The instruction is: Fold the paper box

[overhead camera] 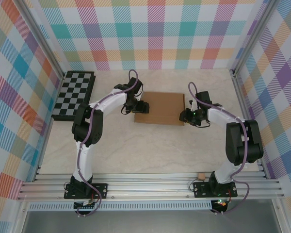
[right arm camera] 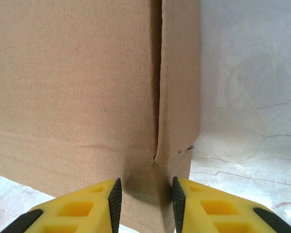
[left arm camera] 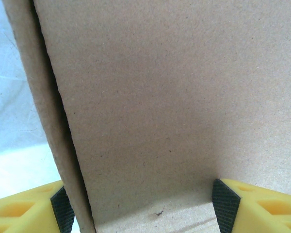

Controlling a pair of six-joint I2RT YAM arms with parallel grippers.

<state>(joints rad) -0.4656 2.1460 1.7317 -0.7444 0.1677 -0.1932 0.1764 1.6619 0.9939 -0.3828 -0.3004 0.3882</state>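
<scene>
The paper box [left arm camera: 160, 97] is cut off by both wrist views' edges.

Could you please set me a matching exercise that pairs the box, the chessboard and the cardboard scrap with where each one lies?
Things:
1. box
2. chessboard
3. scrap

Places, as seen from the top view:
a. near edge, right side
b. centre
c. far left corner

Pairs: 1-b; 2-c; 3-a
</scene>
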